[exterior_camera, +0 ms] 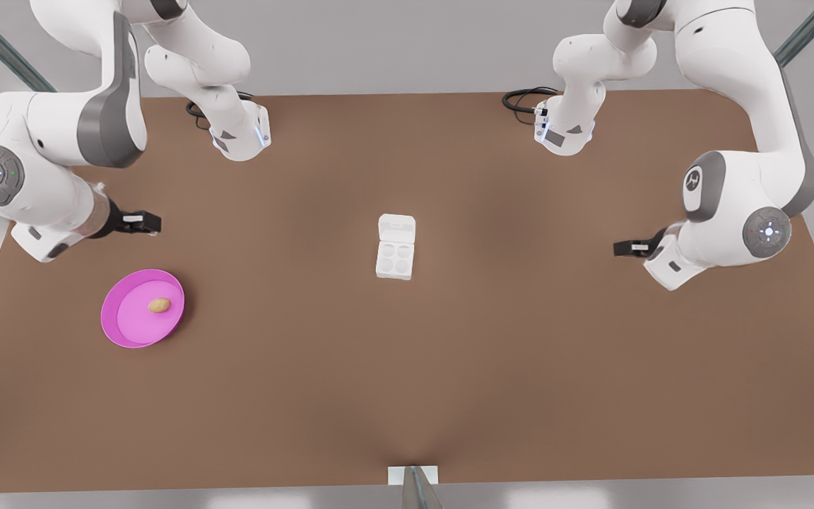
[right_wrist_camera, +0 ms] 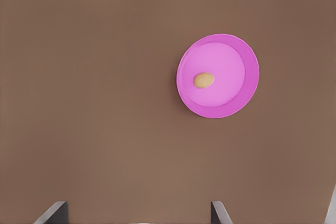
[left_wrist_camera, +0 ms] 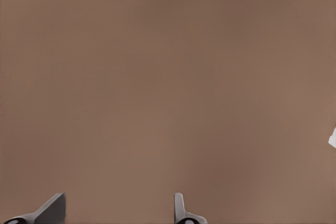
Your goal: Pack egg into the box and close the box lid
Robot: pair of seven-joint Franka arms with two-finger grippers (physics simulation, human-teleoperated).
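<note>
**Markings.** A small white emblem sits on the grey joint cap of the arm on the front view's right of the box. Its form cannot be read.

**Task items.**
- The box is a small white carton with four round cups in a two-by-two grid. It rests near the middle of the brown table.
- The box lid is a white square flap with a raised rim. It lies open and flat, joined to the box edge nearer the arm bases.
- The egg is smooth, tan-brown and oval. It lies well apart from the box, toward the front view's left, inside a round pink dish. It touches the dish floor, off-centre.
- All four cups are unfilled.

**Grippers.**
- The right gripper hangs between the box and the table's edge, near the dish. In the right wrist view the right gripper's fingers are spread wide, grasping nothing.
- The left gripper hangs on the opposite side of the box, well apart from it. In the left wrist view its fingers are spread above bare table, touching nothing.
</note>
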